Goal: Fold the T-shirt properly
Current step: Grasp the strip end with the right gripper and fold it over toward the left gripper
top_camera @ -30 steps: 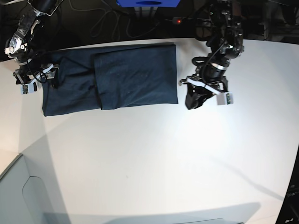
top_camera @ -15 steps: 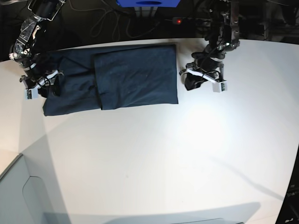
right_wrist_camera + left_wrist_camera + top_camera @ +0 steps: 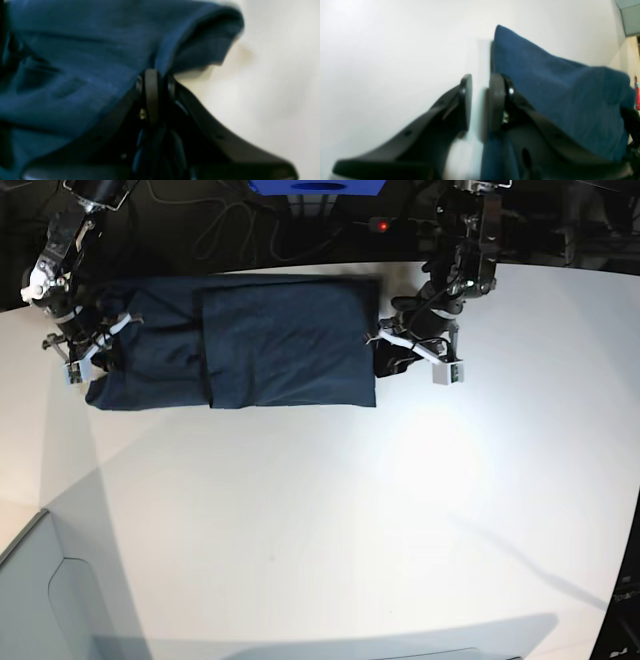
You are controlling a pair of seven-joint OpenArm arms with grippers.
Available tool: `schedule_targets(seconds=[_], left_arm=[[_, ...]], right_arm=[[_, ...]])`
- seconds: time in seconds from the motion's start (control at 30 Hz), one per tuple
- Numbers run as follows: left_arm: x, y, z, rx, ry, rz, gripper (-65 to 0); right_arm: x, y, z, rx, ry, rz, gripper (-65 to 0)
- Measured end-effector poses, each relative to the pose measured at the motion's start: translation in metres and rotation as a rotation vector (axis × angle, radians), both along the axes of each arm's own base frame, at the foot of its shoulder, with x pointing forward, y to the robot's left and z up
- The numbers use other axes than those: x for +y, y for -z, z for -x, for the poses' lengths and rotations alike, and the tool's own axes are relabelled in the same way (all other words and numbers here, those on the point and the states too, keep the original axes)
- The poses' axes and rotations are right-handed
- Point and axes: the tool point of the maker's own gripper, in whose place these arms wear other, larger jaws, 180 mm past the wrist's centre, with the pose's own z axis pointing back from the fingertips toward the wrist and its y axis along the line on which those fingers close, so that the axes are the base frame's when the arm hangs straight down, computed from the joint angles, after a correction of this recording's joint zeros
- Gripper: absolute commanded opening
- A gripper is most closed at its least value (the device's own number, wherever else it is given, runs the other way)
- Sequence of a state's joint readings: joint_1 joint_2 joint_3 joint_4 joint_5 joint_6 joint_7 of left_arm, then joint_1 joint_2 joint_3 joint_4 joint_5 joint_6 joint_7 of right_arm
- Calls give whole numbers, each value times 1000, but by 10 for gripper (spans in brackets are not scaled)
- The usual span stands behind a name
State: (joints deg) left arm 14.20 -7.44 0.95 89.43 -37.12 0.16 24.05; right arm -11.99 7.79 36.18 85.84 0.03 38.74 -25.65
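The T-shirt is lying across the far side of the table, already partly folded into a long band. The right gripper is pinching 1 end; the left gripper, jaws slightly apart, is straddling the other end's edge. Further folds look outstanding.

Overhead base view of the whole table; both wrist views close, low, sharing the T-shirt.
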Motion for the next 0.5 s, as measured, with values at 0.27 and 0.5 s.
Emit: schedule_targets(seconds=[0.27, 0.5], left_arm=[[-6, -1, -3, -5, 1, 11, -529], [-7, -2, -3, -6, 2, 12, -529]], right_arm=[[55, -69, -17, -196, -144, 62, -650], [172, -120, -2, -325, -432, 12, -650]])
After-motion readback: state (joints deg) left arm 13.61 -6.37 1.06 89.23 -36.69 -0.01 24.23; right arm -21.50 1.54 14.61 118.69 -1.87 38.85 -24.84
